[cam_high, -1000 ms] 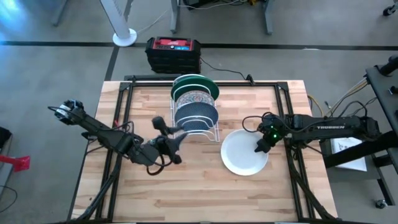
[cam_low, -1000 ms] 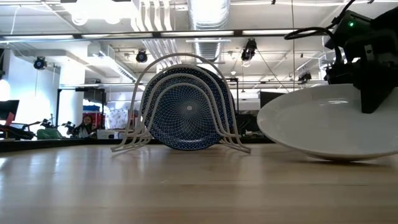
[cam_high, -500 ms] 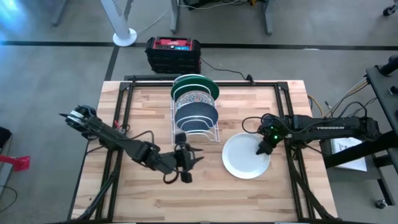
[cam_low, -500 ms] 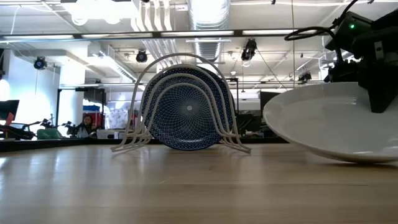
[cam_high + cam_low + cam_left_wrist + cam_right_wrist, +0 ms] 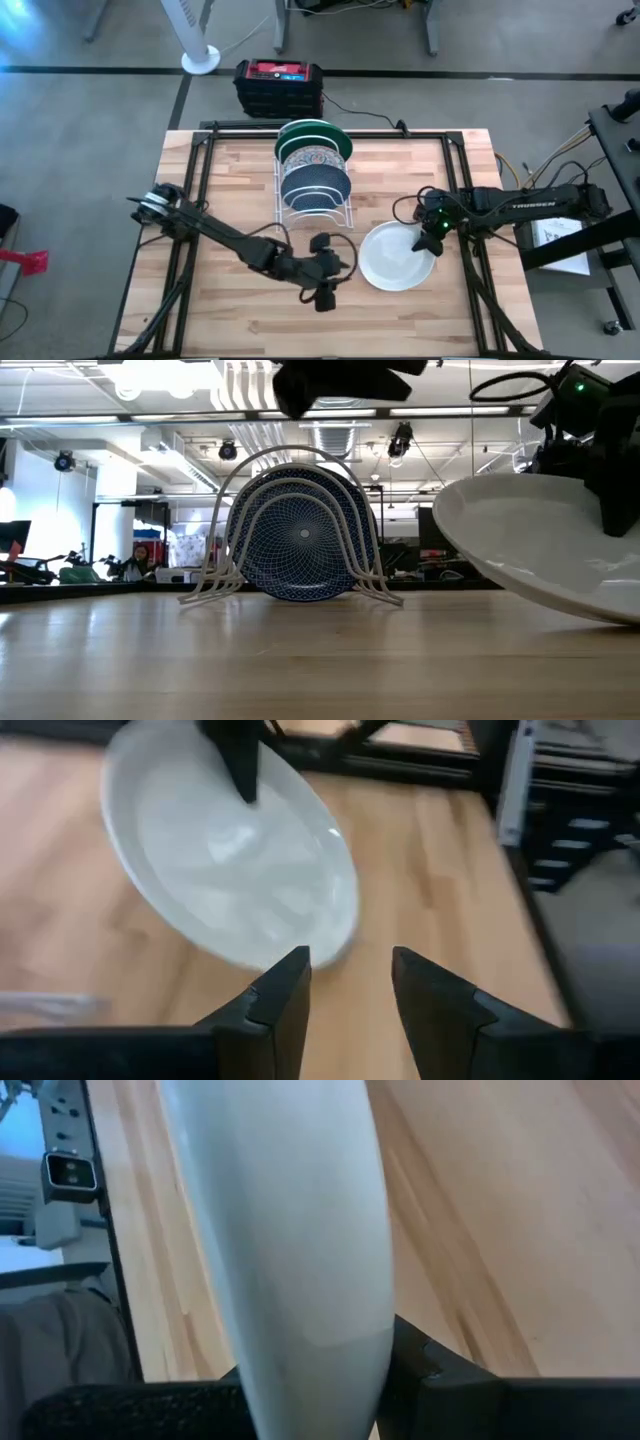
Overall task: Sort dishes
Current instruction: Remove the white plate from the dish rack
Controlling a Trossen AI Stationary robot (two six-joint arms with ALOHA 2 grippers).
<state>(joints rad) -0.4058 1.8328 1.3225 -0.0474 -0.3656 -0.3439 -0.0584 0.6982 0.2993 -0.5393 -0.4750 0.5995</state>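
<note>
Now we see the right tool (image 5: 430, 237) clamped on the tilted plain white dish (image 5: 396, 258), while the left tool (image 5: 350, 982) hovers near its rim, fingers parted

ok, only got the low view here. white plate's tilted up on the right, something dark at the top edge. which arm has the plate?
Observer: The right gripper; its fingers pinch the plain white plate at its right rim.
Operator: The dark thing up top?
Observer: That's the left gripper, fingers apart, just left of the plate and holding nothing.
Operator: How many dishes in the rack? I see only the blue one's face.
Observer: Three stand in the white wire rack: blue plate in front, floral plate behind it, green plate at the back.
</note>
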